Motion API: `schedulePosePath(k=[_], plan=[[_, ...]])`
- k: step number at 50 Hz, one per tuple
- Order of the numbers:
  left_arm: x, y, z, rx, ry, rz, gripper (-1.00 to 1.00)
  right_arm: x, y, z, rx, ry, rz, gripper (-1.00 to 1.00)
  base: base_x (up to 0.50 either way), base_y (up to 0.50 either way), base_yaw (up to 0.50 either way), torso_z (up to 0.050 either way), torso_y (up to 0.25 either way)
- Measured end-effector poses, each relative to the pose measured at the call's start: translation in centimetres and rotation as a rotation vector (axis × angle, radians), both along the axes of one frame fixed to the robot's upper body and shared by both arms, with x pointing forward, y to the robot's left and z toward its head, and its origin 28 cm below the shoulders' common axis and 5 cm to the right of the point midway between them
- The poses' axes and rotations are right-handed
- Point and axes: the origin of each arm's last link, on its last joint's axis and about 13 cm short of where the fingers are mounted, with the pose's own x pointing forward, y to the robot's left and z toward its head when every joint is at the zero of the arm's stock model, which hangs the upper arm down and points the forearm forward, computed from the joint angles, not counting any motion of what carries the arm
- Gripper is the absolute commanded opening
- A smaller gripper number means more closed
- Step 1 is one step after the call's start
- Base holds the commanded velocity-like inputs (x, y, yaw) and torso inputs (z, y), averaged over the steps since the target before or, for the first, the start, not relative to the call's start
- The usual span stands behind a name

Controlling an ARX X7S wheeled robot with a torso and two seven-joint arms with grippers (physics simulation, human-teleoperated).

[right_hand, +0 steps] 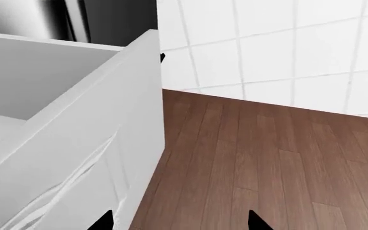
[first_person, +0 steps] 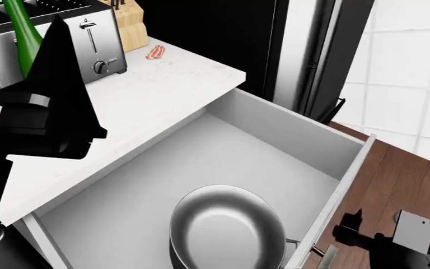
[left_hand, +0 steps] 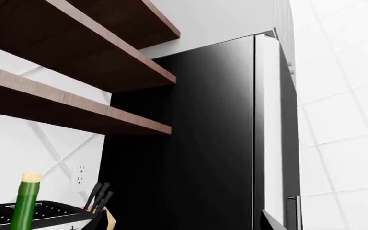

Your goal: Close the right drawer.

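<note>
The right drawer (first_person: 290,131) stands pulled far out below the white countertop (first_person: 163,84), its light grey inside showing. A steel pan (first_person: 226,230) lies in it near the front. My right gripper (first_person: 351,232) hovers just outside the drawer's front panel (first_person: 340,193), low over the floor. In the right wrist view that gripper (right_hand: 178,223) is open, one fingertip (right_hand: 104,221) before the white panel front (right_hand: 101,143), the other over the wood floor. The handle is partly hidden. My left arm (first_person: 47,106) is raised over the counter; its gripper (left_hand: 184,226) is open and holds nothing.
A toaster (first_person: 88,39), green bottle (first_person: 20,33), knife block (first_person: 129,22) and bacon strip (first_person: 155,52) sit on the counter. A tall black fridge (first_person: 304,45) stands past the drawer's far side. Wooden shelves (left_hand: 75,105) hang above. Wood floor (right_hand: 267,163) and tiled wall (right_hand: 280,43) lie to the right.
</note>
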Motion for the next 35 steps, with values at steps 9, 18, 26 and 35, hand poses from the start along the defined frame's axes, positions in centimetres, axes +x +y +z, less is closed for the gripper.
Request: schedulePosePath(k=[9,18,26,35], plan=[[0.0,0.0,0.0,0.001,0.001,-0.001,1.0,0.1,-0.1,-0.7,0.011,0.011,-0.002,1.0,0.0,0.0,0.0,0.0,0.0],[0.0,0.0,0.0,0.002,0.003,-0.002,1.0,0.4,-0.3,-1.3,0.019,0.02,-0.003,1.0,0.0,0.0,0.0,0.0,0.0],[0.0,-0.1,0.0,0.002,0.005,-0.002,1.0,0.5,-0.3,-1.5,0.022,0.025,-0.002,1.0,0.0,0.0,0.0,0.0,0.0],[0.1,0.0,-0.1,0.003,0.007,-0.001,1.0,0.7,-0.1,-1.5,0.023,0.027,0.005,1.0,0.0,0.0,0.0,0.0,0.0]])
